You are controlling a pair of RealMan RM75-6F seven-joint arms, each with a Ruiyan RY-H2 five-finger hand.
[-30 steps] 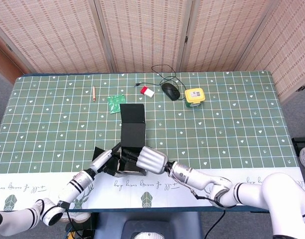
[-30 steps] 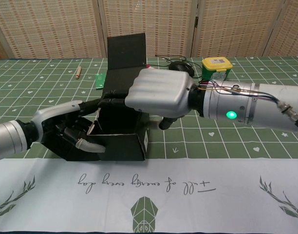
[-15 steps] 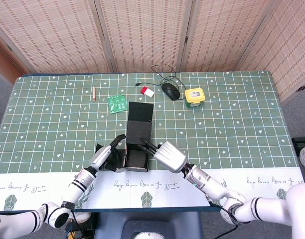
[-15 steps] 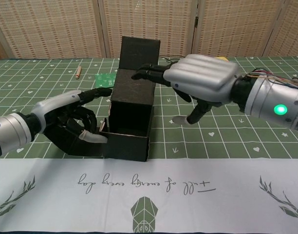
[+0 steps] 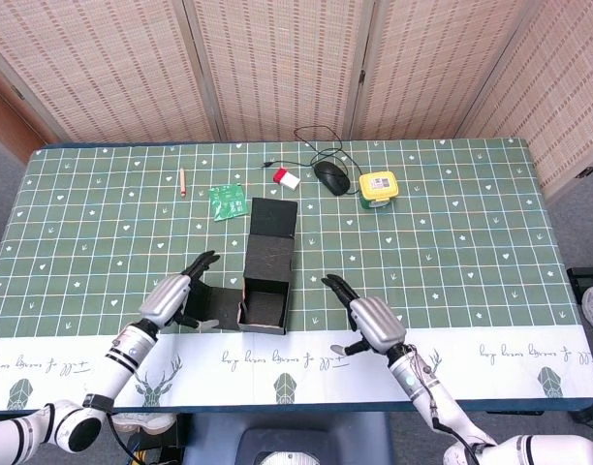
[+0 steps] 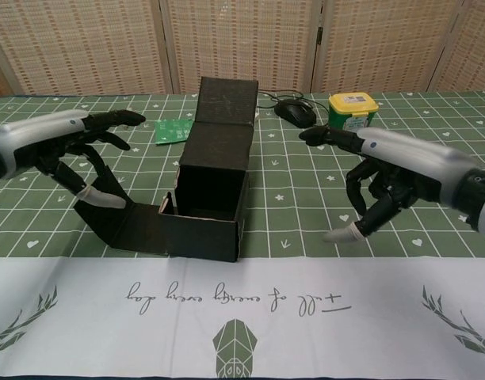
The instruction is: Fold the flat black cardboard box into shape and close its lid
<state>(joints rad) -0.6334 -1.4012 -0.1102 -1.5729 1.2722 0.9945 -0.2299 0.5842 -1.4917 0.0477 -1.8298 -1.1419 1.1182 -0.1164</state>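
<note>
Chest view is showing both hands hovering empty, fingers spread: left hand [image 6: 64, 146] and right hand [image 6: 401, 170] flanking the black box [image 6: 211, 190], which is standing formed on the surface [image 6: 306, 229]. Beyond, its lid [image 6: 227, 100] is standing upright, awaiting closing.

Counter [image 5: 452, 242] covered by a green cloth with a white grid and small white hearts and marks. Near edge carries a white strip [image 6: 322, 317] printed with green deer motifs and script. Behind the counter, a folding screen [image 5: 277, 68] of woven tan panels in pale frames spans the back. Grey floor [image 5: 6, 165] shows at left and right. A brown wooden surface sits at the far left corner. Light even, soft shadows.
</note>
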